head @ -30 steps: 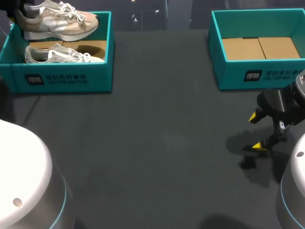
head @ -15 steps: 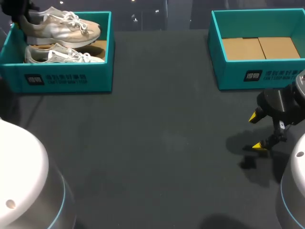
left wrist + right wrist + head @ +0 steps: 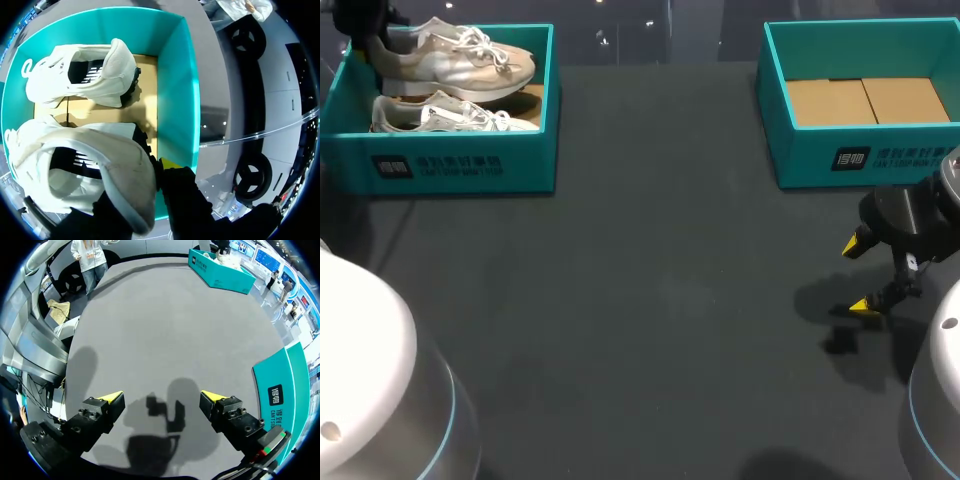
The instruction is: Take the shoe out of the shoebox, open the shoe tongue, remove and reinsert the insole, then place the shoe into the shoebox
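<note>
A white and beige shoe (image 3: 455, 60) hangs over the left teal shoebox (image 3: 460, 165), heel toward the far left. My left gripper (image 3: 372, 40) is shut on its heel. In the left wrist view the gripper (image 3: 150, 176) pinches the heel collar of that shoe (image 3: 75, 170), one yellow fingertip (image 3: 170, 163) outside it. A second white shoe (image 3: 450, 115) (image 3: 82, 75) lies on the box's cardboard floor, also seen under the gripper. My right gripper (image 3: 865, 275) stands open above the table at the right, nothing between its fingers (image 3: 162, 399).
A second teal shoebox (image 3: 860, 155) stands at the back right, holding only its cardboard floor; its wall (image 3: 285, 385) is beside my right gripper. The dark table (image 3: 660, 300) stretches between the two boxes. The left shoebox (image 3: 220, 272) lies far to the left of my right gripper.
The held shoe has shifted slightly to the right above the left box, its toe dipping a little. The right arm has not moved.
</note>
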